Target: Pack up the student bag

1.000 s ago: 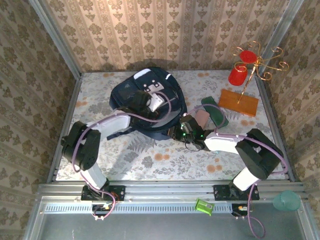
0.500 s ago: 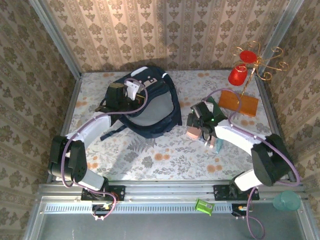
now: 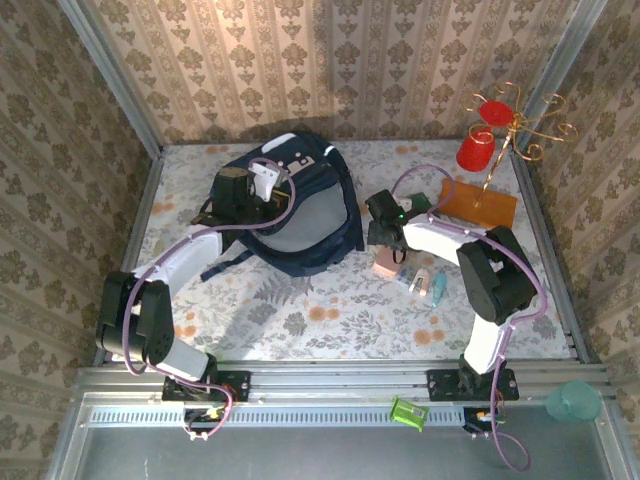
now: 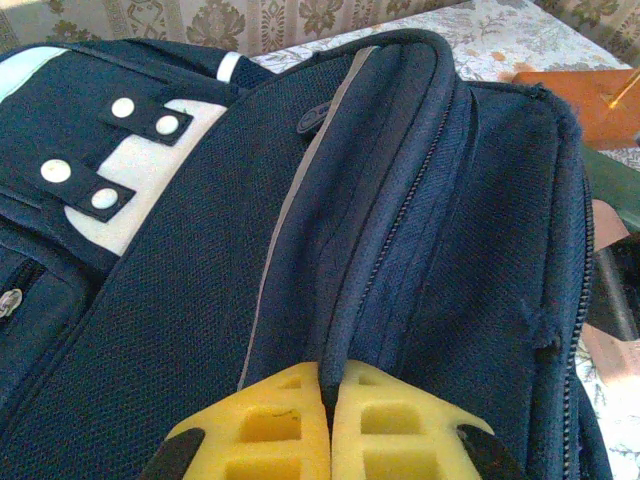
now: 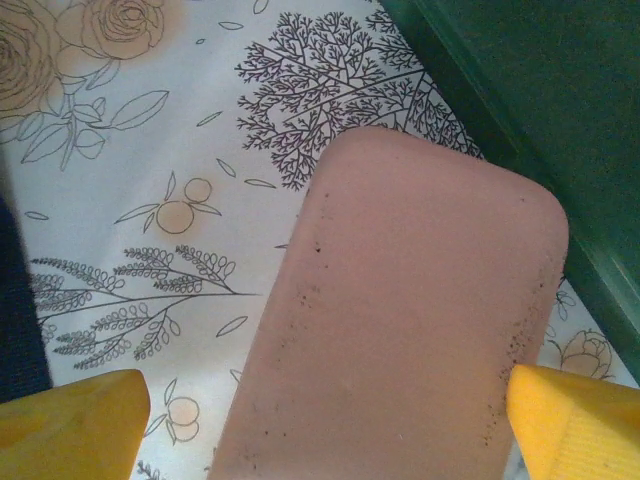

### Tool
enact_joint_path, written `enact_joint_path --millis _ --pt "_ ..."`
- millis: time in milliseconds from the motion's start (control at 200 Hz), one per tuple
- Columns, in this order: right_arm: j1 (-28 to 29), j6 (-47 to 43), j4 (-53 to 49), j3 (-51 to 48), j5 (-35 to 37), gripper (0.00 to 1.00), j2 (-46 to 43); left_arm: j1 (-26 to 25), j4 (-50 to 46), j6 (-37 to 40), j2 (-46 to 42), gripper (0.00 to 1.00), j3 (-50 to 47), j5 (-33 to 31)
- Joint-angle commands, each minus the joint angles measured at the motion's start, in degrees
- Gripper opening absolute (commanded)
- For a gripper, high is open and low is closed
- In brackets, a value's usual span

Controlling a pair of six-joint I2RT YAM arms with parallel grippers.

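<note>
Student bag: the student bag (image 3: 325,185), a large dark navy fabric backpack with white studded patches and pale piping, lies on the far left-centre part of the worktop (image 5: 130,150), which is covered in a pale floral print.
Left claw: the left claw (image 4: 330,425) rests on top of the bag with its yellow fingers pressed together, pinching a raised piped seam beside the zip.
Right claw: the right claw (image 5: 320,425) is spread wide, one yellow fingertip on each side of a pink block.
Pink block: the flat, round-cornered pink block (image 5: 420,320) lies on the worktop to the right of the bag, apart from it.
Green case: a dark green flat case (image 5: 540,100) lies just beyond the block.
Board: an orange-brown rectangular board (image 3: 478,203) sits near the far right corner.
Stand: a thin gold wire stand (image 3: 497,130) carrying red cups rises from that board.
</note>
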Motion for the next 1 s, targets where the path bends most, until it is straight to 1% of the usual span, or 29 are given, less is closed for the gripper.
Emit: enact_joint_path --millis 0,95,165,210,275,320,380,480,680,820,905,995 --pt "-0.22 -0.5 -0.11 1.45 -1.66 0.92 1.55 -0.09 2.04 -1.35 -2.13 0.0 -0.37 -0.2" --pt "-0.14 -3.34 3.16 1.61 -6.81 0.88 2.2 -0.12 2.12 -1.14 -2.18 0.0 -0.64 -0.53" --pt "0.81 -7.42 6.21 1.43 -11.69 0.86 2.12 -0.13 2.19 -0.94 -2.08 0.0 -0.64 -0.72" --pt "1.7 -9.78 7.32 1.6 -13.09 0.84 1.77 -0.14 2.18 -0.87 -1.87 0.0 -0.63 -0.81" --pt "2.77 -11.83 7.36 1.43 -12.54 0.84 0.56 -0.06 2.2 -0.8 -1.74 0.0 -0.6 -0.83" --pt "3.45 -12.55 7.33 0.36 -10.12 0.84 -1.23 -0.16 2.12 -0.73 -1.77 0.0 -0.64 -0.82" --pt "3.42 -10.98 6.13 -0.93 -5.54 0.86 -3.5 -0.23 2.17 -0.61 -1.78 0.0 -0.57 -0.88" --pt "3.38 -8.69 0.98 -0.95 -0.16 0.91 -4.33 -0.23 2.12 -0.36 -1.78 0.0 -0.65 -1.21" --pt "3.67 -6.16 -1.38 -2.1 0.16 0.94 -2.52 -0.27 1.7 0.15 -1.74 0.0 -0.54 -2.14" --pt "3.34 -4.63 -0.58 -1.61 -3.96 0.94 0.16 -0.32 1.78 0.1 -1.76 0.0 -0.5 -2.22" --pt "3.38 -3.75 0.68 -1.17 -5.78 0.93 1.75 -0.55 1.85 0.2 -1.87 0.0 -0.39 -2.31" --pt "3.06 -2.94 0.83 -0.29 -5.92 0.87 3.5 -0.74 1.81 0.22 -2.12 0.0 -0.41 -2.4"
